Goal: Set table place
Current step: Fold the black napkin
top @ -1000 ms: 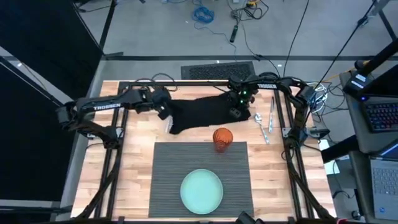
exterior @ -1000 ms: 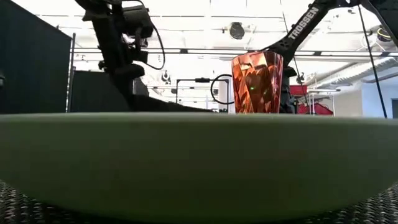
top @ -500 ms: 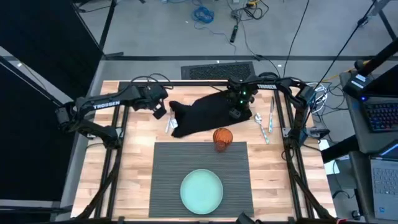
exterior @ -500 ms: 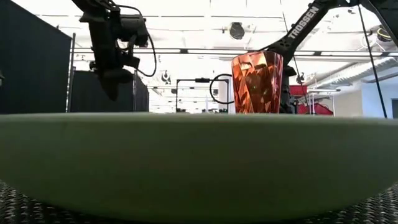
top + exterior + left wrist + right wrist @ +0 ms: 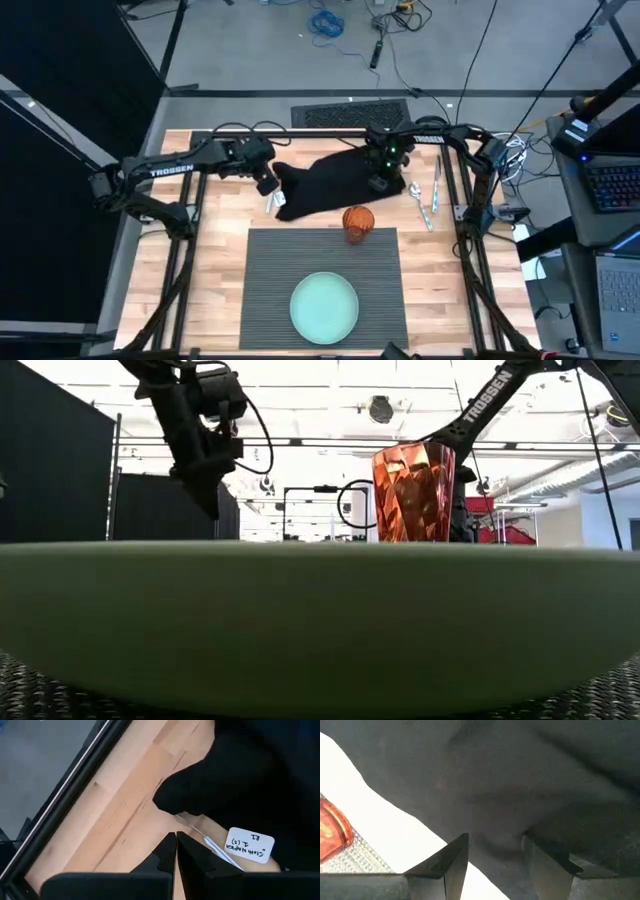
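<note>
Placemat: large, rectangular, dark grey, finely ribbed; flat on tabletop, near edge, centred.

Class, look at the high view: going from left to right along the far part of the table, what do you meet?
Left gripper → black cloth napkin → right gripper → spoon → knife.

A light wooden table carries everything. A ribbed dark grey placemat lies at its near middle. A black napkin lies crumpled at the far middle, a white tag at its left edge. Cutlery lies to the far right.
</note>
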You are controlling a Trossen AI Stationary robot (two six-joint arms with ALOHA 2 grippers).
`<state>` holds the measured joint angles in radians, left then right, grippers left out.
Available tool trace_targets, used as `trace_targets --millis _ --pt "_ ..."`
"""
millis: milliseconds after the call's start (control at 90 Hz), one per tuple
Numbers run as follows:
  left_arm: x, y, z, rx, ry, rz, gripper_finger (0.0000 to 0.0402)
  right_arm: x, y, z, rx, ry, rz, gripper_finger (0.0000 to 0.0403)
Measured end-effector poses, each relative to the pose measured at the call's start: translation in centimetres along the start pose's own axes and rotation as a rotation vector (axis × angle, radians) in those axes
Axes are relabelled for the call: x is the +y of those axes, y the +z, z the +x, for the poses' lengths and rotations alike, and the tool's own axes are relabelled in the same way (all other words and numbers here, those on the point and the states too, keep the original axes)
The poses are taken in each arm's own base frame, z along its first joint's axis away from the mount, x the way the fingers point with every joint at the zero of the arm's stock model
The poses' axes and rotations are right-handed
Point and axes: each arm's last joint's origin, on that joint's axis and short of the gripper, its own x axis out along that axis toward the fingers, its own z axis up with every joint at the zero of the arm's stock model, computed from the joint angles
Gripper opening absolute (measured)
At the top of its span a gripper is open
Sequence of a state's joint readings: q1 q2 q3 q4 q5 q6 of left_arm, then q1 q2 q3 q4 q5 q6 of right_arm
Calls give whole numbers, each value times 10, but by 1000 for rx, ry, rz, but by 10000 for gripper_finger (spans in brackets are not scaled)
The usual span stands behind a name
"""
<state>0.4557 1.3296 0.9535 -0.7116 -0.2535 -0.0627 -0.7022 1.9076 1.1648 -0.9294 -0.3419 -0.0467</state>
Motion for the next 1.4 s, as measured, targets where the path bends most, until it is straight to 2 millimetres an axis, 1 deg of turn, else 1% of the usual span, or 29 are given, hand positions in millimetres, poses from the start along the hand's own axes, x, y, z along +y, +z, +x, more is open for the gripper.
trace_targets --millis 322,522,678,767,856,956,1222,1300,1400 --pt "0 0 0 1 0 1 0 0 -11 1 113 -8 13 176" --pt "0 0 0 2 0 25 0 -3 -19 0 199 -110 33 176" --pt "0 2 0 -21 0 41 0 -1 -21 -1 211 -96 37 176" --pt "0 4 0 -41 0 45 0 3 -22 -6 193 -96 26 176" --pt "0 6 0 -57 0 61 0 7 -23 -14 153 -97 13 176" --pt "2 7 1 -65 3 56 0 12 -22 -29 90 -99 3 176" --pt "6 8 3 -63 11 58 0 32 -13 -86 -142 -109 -34 176" --pt "6 8 3 -64 0 46 0 34 -10 -94 -211 -112 -55 176" --pt "2 8 6 -104 -65 4 0 35 -5 -97 -274 -115 -80 176"
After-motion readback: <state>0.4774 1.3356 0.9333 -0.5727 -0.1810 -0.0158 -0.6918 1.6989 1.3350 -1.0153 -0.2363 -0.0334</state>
